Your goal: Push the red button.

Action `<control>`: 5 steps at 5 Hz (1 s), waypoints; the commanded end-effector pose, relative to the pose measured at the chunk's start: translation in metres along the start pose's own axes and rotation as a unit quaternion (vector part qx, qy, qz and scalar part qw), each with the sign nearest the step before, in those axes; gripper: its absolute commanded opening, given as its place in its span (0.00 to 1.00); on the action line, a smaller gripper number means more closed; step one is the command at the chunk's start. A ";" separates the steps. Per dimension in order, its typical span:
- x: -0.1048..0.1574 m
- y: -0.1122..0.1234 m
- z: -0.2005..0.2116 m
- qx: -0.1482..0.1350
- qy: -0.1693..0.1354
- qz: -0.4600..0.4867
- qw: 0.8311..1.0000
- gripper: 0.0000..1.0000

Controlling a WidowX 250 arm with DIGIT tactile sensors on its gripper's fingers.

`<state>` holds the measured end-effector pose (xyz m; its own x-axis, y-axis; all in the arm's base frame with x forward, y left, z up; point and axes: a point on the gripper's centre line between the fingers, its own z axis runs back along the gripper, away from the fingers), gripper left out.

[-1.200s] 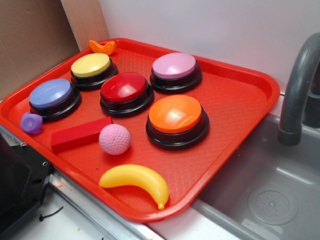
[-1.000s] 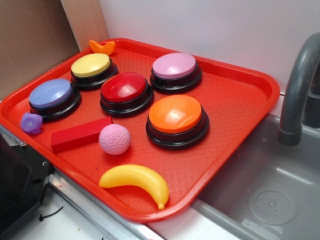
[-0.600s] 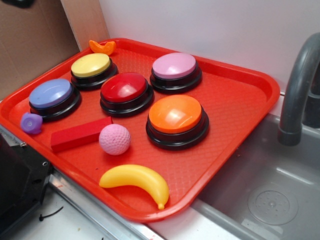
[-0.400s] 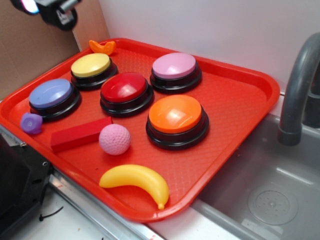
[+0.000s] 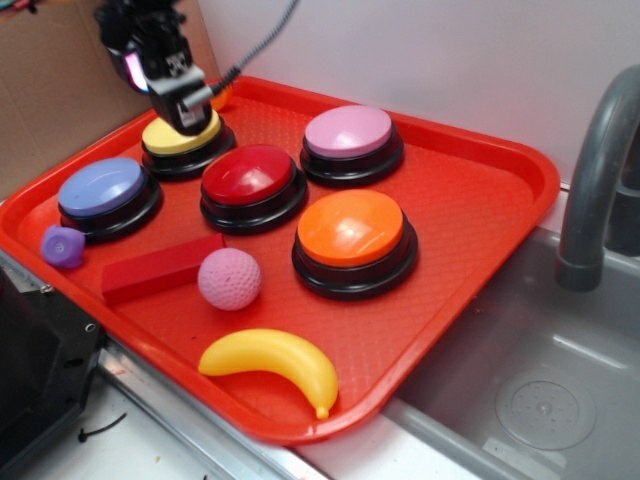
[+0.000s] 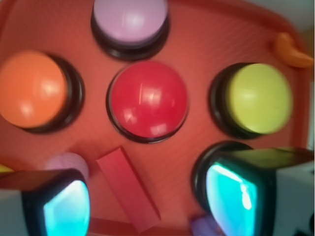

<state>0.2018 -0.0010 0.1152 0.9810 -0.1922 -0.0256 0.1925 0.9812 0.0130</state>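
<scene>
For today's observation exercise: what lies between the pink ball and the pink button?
In the exterior view, the red button sits between the pink ball and pink button.

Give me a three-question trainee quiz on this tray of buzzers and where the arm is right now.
1. True or false: the gripper is already resting on the red button.
2. Multiple choice: in the exterior view, the gripper is in front of which buzzer? A) purple button B) yellow button C) orange button
3. Fill in: on the red tray, the red block lies between the small purple toy and the pink ____.

Key
1. False; it is off to one side, near the yellow button.
2. B
3. ball
</scene>
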 end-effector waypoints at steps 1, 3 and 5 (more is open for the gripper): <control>0.006 0.002 0.011 0.005 -0.026 0.003 1.000 1.00; 0.047 0.002 -0.031 0.029 -0.060 -0.027 0.997 1.00; 0.052 0.006 -0.053 0.016 -0.047 -0.024 0.999 1.00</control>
<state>0.2478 -0.0044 0.0543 0.9669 -0.2532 0.0309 0.2519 0.9669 0.0398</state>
